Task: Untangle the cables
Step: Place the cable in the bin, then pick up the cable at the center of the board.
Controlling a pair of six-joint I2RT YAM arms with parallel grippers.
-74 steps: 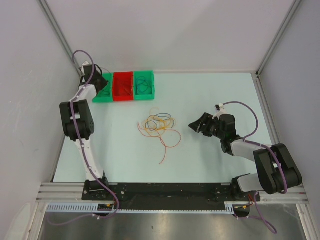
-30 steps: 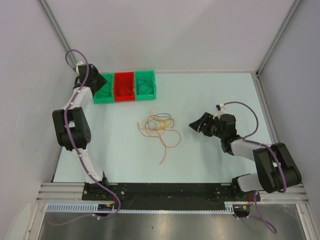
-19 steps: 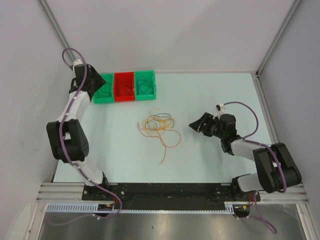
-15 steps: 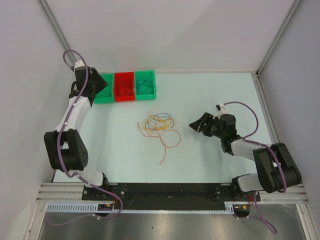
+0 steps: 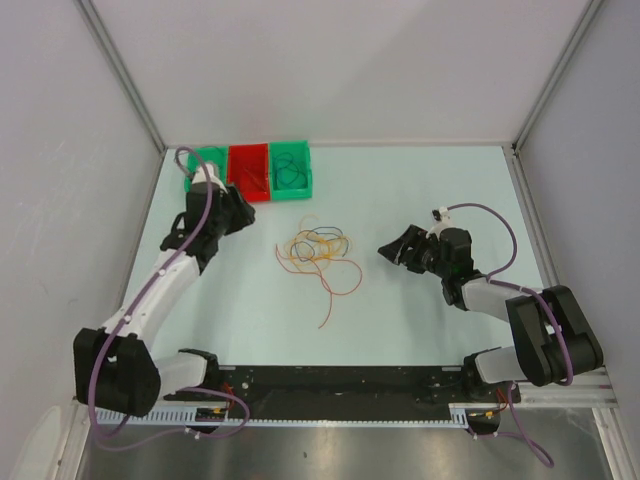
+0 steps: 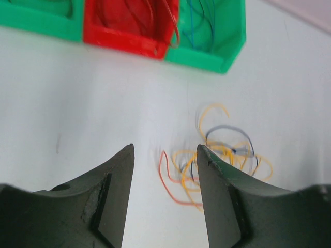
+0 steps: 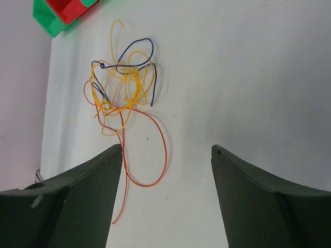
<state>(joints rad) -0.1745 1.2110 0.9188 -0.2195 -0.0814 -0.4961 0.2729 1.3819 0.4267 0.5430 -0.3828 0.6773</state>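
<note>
On the table point(image 6: 77, 93), the cables point(image 6: 226, 151) look smeared in left wrist view.

Three small open bins stand in one row: two green, the left green bin point(image 5: 208, 156) and the right green bin point(image 5: 304, 178), and one red bin point(image 5: 248, 197) between them. One tangle of cables point(image 5: 318, 252) lies on the table point(image 5: 420, 190), with one long orange-red strand, about two dark blue ones and several yellow ones whose number the overlaps hide; the wires inside the bins are too fine to count. Two two-fingered grippers show, the left gripper point(image 6: 165, 148) and the right gripper point(image 7: 167, 147)
</note>
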